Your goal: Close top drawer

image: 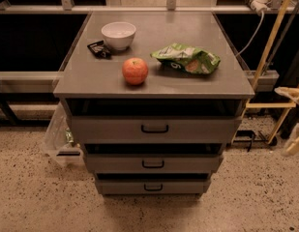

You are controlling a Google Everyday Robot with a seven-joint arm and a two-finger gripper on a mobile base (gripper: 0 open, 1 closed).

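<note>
The top drawer (105,128) is the widest grey metal front of three, with a small black wire handle (155,128) at its centre. Its front stands just under the cabinet top's front edge, with a dark gap above it. My gripper (292,119) is at the far right edge of the view, level with the drawers and well clear of the cabinet's right side. Its two pale fingers (289,93) are spread apart with nothing between them. The rest of the arm is out of view.
Two narrower grey drawers (187,163) sit below. On the cabinet top (91,79) are a white bowl (118,35), a small black object (98,49), a red apple (135,70) and a green snack bag (186,58). A clear plastic bag (57,137) hangs at the left; yellow poles (267,47) stand at the right.
</note>
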